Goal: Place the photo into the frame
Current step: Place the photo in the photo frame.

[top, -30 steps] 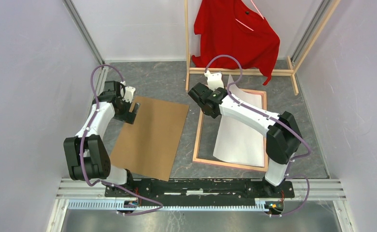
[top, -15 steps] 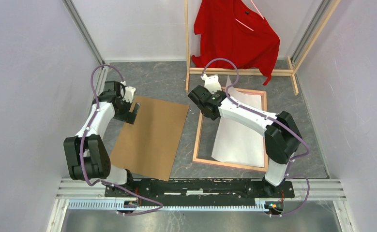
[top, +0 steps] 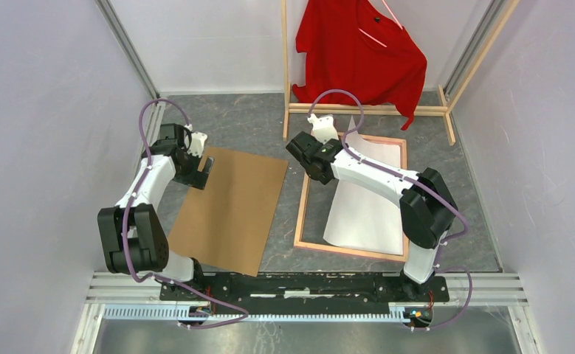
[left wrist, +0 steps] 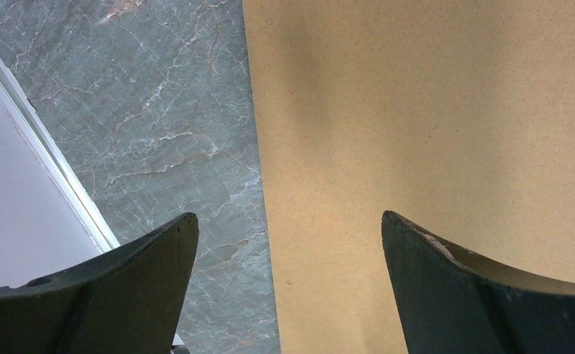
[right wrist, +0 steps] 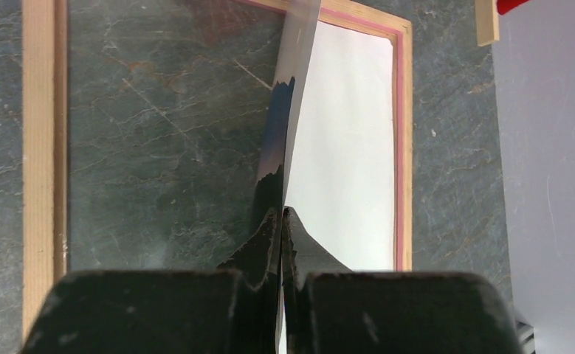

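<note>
Right hand (right wrist: 280, 221) gripping edge of photo (right wrist: 347, 147), fingers closed tight on it. Gripped edge standing raised and curling, printed side facing left, white back facing right. Rest of photo lying white side up inside frame (right wrist: 37, 147), sitting toward its right rail. Frame lying flat on tabletop (top: 247, 122). Left hand (left wrist: 288, 228) hovering wide open, holding nothing, straddling left edge of brown board (top: 229, 210). Board lying flat just beside frame.

A bare strip of worktop (top: 286, 221) runs between the backing board (top: 232, 210) and the frame (top: 302, 217). The clothes rack (top: 285, 66) stands just beyond the frame's far side.
</note>
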Controlling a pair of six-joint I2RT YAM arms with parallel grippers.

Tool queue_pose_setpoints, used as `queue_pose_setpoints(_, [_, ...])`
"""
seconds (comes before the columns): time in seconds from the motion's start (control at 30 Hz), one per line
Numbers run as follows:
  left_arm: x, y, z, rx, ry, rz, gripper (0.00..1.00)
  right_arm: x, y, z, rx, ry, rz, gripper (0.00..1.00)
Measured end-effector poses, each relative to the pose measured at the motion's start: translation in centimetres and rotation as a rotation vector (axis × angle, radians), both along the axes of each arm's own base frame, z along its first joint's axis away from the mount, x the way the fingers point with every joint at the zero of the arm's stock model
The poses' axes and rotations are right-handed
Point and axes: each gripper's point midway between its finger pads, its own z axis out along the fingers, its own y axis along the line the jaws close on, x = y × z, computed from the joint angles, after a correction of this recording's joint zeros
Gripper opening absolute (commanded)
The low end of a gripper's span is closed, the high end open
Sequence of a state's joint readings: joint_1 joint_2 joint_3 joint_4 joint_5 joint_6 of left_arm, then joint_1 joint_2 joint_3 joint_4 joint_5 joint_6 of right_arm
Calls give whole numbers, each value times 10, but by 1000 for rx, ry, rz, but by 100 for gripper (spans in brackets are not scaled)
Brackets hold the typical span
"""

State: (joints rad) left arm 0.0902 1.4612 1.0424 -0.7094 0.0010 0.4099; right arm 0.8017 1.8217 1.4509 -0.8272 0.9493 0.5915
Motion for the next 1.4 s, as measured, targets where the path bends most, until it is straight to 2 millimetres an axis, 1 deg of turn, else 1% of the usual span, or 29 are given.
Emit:
queue_pose_setpoints(0.2, [0,0,0,0,0,0,100,-3,-12,4,-11,-33,-65,0])
queue_pose_setpoints(0.4, [0,0,0,0,0,0,100,-3,-13,8,-6,-45,-73,0])
queue_pose_setpoints(0.5, [0,0,0,0,0,0,100,-2,-11,10,4,-52,-68,4])
queue_pose_setpoints(0.53, [0,0,0,0,0,0,100,-1,-11,10,7,-51,-66,7])
queue_pose_setpoints(0.6, [0,0,0,0,0,0,100,-1,-9,9,11,-48,-61,19])
queue_pose_setpoints(0.63, [0,0,0,0,0,0,100,-1,-9,9,15,-48,-59,35])
queue_pose_setpoints(0.73, [0,0,0,0,0,0,100,1,-5,7,30,-44,-48,75])
queue_pose_setpoints(0.8, [0,0,0,0,0,-1,100,2,-2,5,40,-41,-39,87])
queue_pose_setpoints(0.87, [0,0,0,0,0,-1,100,2,0,2,45,-31,-25,90])
queue_pose_setpoints(0.97, [0,0,0,0,0,-1,100,3,4,-4,52,-17,-4,92])
queue_pose_setpoints(1.03, [0,0,0,0,0,-1,100,3,6,-5,59,-13,4,98])
queue_pose_setpoints(1.2, [0,0,0,1,1,-2,100,6,11,-9,85,-4,22,98])
queue_pose_setpoints(1.4, [0,1,-1,6,3,-14,100,5,12,-24,118,37,40,98])
